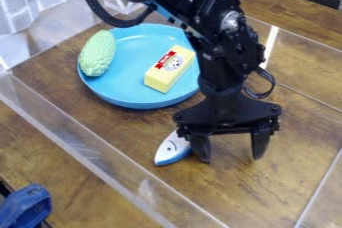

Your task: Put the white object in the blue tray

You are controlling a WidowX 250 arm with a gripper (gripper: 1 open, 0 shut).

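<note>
The white object (171,151) lies on the wooden table in front of the blue tray (123,90); only its near end with a blue mark shows, the rest is hidden behind my gripper. My gripper (230,148) points straight down over it with jaws spread wide, one finger right at the object's end, the other to its right. Nothing is held between them. In the round blue tray, left of the arm, lie a green textured object (96,52) and a yellow block (168,68) with a red-white label.
A clear plastic wall (80,137) runs along the table's near left side, and another clear panel (271,42) stands behind the arm. A blue thing (22,207) sits at the bottom left, outside the wall.
</note>
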